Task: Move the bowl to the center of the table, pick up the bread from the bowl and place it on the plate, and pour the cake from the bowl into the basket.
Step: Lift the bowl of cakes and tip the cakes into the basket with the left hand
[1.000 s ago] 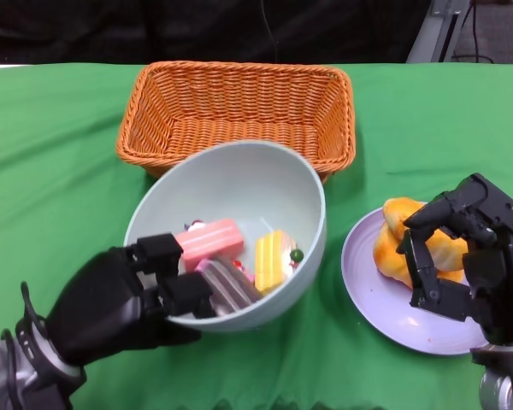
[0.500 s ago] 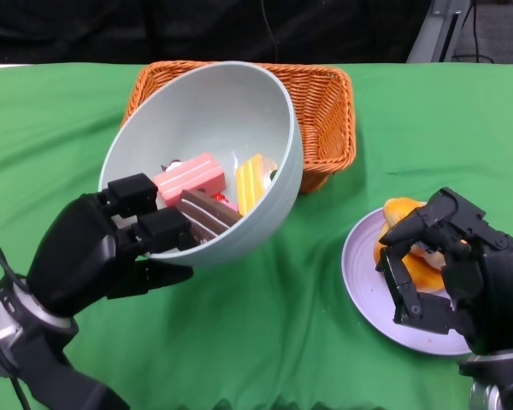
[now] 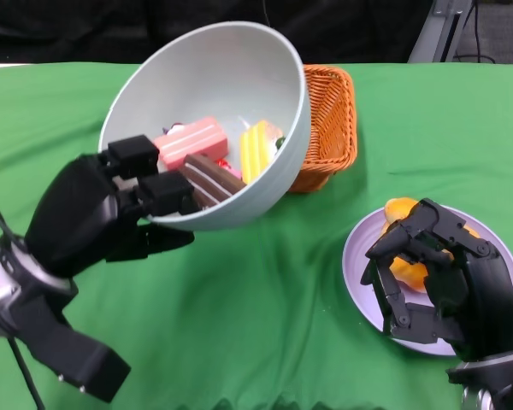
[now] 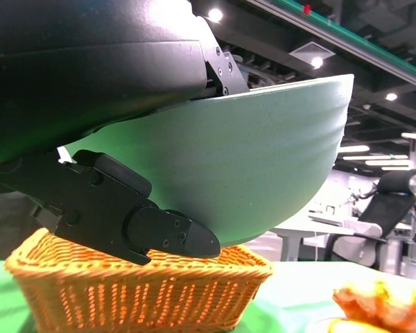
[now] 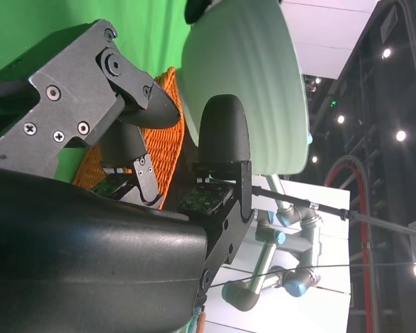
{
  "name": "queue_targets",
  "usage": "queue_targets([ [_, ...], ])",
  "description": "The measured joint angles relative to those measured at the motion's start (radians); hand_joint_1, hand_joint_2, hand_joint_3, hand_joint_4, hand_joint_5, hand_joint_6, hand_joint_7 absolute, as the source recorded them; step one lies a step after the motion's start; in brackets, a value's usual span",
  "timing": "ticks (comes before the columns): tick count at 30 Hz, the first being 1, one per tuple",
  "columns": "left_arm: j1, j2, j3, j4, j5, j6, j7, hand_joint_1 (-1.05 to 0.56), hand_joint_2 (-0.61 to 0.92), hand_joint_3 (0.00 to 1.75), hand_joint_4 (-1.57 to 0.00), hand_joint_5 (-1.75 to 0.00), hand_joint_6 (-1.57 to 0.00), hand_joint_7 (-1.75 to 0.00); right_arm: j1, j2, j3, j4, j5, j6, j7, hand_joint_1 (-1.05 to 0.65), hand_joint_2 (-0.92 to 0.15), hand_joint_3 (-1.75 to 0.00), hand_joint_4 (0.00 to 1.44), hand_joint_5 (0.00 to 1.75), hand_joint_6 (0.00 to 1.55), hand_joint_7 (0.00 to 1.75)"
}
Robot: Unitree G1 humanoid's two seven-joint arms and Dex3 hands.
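Bowl (image 3: 231, 77) pale green, tilted, gripped by left robot hand (image 3: 94, 213); right robot hand (image 3: 436, 282) empty, fingers apart

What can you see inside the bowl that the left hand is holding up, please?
Inside the bowl, gripped by the left hand, lie a pink cake, a brown one and a yellow one. Small pieces between them are partly covered and cannot be identified.

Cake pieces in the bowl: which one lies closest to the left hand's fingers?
The dark brown cake piece. It lies right beside the left hand's fingers at the bowl's rim; the pink piece sits above it and the yellow piece lies farther along.
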Motion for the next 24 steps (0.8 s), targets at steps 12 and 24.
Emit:
queue_targets([
  [12,-0.108,-0.069,0.097,0.129,-0.242,-0.062,-0.354,-0.16,0.86,0.49,-0.66,-1.73,-0.76,-1.13,-0.002,0.014,0.021,0.025,-0.035,-0.013,0.006,-0.12,-0.42,-1.15,0.73,1.64,0.62,1.46],
  [24,-0.178,-0.185,0.190,0.177,-0.431,-0.036,-0.637,-0.18,0.81,0.64,-0.67,-1.75,-0.74,-1.19,-0.001,0.016,0.038,0.041,-0.019,-0.020,0.019,-0.11,-0.37,-1.21,0.75,1.70,0.63,1.50],
])
